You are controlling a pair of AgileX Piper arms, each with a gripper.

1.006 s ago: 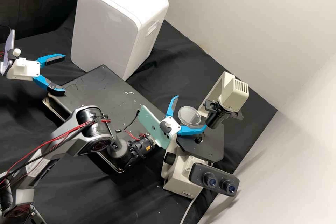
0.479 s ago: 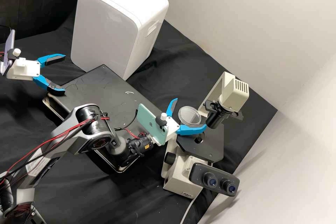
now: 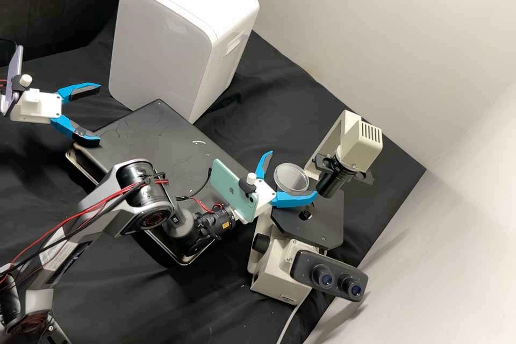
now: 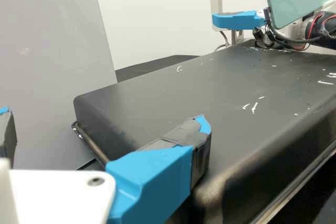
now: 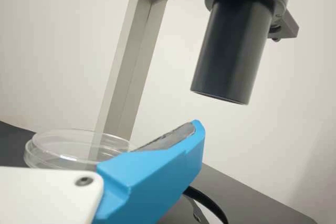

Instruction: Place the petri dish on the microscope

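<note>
The black worktop point(image 3: 279, 91) carries a white box point(image 3: 177, 32), a flat black case point(image 3: 156, 145) and, at its near right edge, the microscope point(image 3: 279, 263). One arm lies across the case, and its right claw point(image 3: 291, 177) is open and no longer grips the petri dish point(image 3: 291, 175). The dish is resting on the black stage point(image 3: 328, 226), just beside the dark lens tube point(image 3: 329, 183). I judge that it already sits on the stage. So the carrying seems done. What is left is to draw back. The left claw point(image 3: 95, 112) stands open at the end of the case away from the microscope, well apart from the dish.

The high view gives the place of the dish relative to the stage opening and the eyepieces point(image 3: 336, 279). The right wrist view gives the gap between dish and lens tube, and there the dish looks empty. The left wrist view shows one left finger point(image 4: 184, 145) touching the edge of the case.
</note>
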